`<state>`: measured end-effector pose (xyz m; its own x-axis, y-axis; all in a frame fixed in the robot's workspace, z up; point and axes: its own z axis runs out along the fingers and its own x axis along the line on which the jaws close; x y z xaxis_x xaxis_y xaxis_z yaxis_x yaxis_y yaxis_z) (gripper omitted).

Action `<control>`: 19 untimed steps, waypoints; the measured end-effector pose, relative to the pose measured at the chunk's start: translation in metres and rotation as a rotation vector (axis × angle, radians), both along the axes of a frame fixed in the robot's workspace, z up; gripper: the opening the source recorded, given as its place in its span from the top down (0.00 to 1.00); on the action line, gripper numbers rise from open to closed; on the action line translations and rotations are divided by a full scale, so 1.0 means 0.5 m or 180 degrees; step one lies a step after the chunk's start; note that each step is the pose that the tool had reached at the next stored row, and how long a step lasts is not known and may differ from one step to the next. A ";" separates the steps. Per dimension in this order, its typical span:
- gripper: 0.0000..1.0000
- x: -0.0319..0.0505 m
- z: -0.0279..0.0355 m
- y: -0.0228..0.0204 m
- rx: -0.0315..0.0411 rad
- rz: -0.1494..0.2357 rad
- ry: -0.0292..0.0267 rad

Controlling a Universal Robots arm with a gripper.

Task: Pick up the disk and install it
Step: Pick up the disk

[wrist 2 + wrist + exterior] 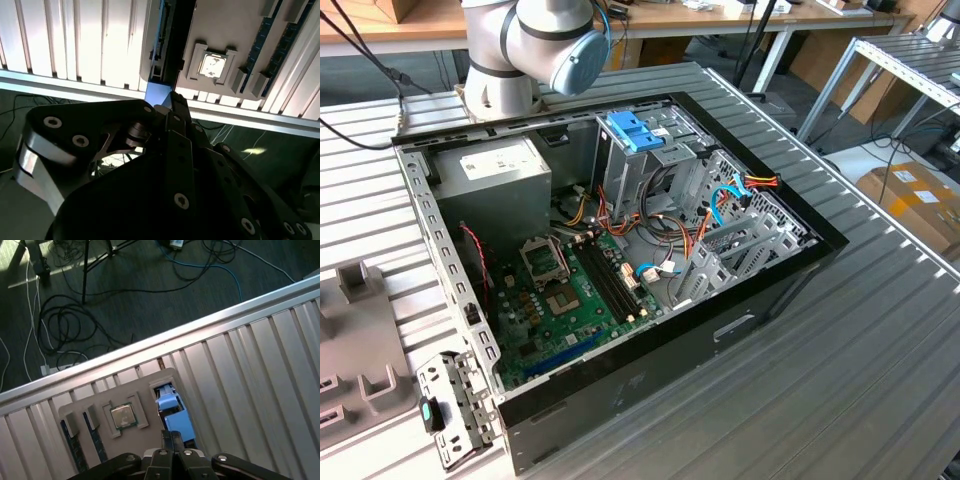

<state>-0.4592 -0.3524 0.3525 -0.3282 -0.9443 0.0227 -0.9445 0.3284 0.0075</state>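
Disk [173, 411], where?

First wrist view: blue-and-black piece in a cut-out of the grey tray [140, 390], on the ribbed surface [250, 370], beside 1 CPU chip [121, 416] and 2 memory sticks [95, 442]. Any print on it can't be made out.

Claw [171, 435]?

Tips pressed together, nothing between them, just short of the disk.

Exterior view?

Open PC case [620, 385]. White sticker [490, 163] on its grey box [485, 190], print too small to read.
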 end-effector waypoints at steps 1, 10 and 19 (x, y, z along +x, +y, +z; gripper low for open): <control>0.89 0.000 0.000 0.0000 0.0000 0.0074 0.0000; 0.89 0.000 -0.002 0.0000 0.0000 0.0518 0.0000; 0.89 0.032 -0.003 0.0016 0.0000 0.0556 0.0000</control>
